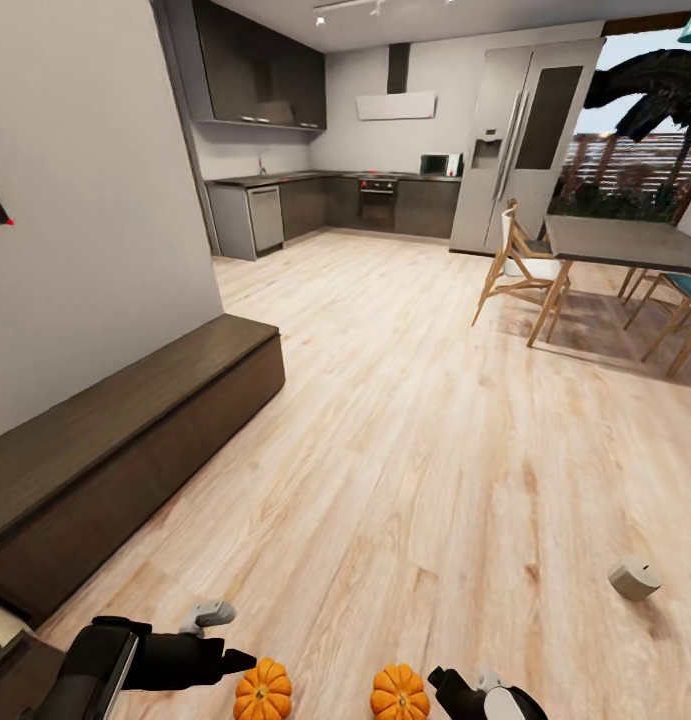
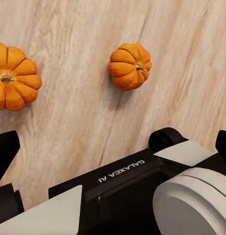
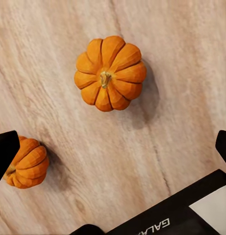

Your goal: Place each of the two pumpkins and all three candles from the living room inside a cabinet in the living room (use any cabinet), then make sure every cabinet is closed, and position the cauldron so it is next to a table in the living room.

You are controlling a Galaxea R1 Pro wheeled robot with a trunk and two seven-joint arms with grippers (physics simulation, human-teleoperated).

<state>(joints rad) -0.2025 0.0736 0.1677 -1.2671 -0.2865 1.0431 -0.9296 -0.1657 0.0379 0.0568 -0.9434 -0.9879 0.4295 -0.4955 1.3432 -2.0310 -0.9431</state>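
Resting on the plank floor point(image 1: 405, 420), both pumpkins sit at the head view's lower edge, left pumpkin point(image 1: 262, 691) and right pumpkin point(image 1: 399, 693) partly cut off. "GALAXEA AI" reads on the left wrist housing. Finger state: open for both arms. Dark low cabinet point(image 1: 125, 440) against the wall, closed; candle point(image 1: 634, 577) lies right.

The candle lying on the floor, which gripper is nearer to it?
The right. The right gripper is low near the pumpkins, with the candle off to its right. The left gripper sits further away, beyond both pumpkins.
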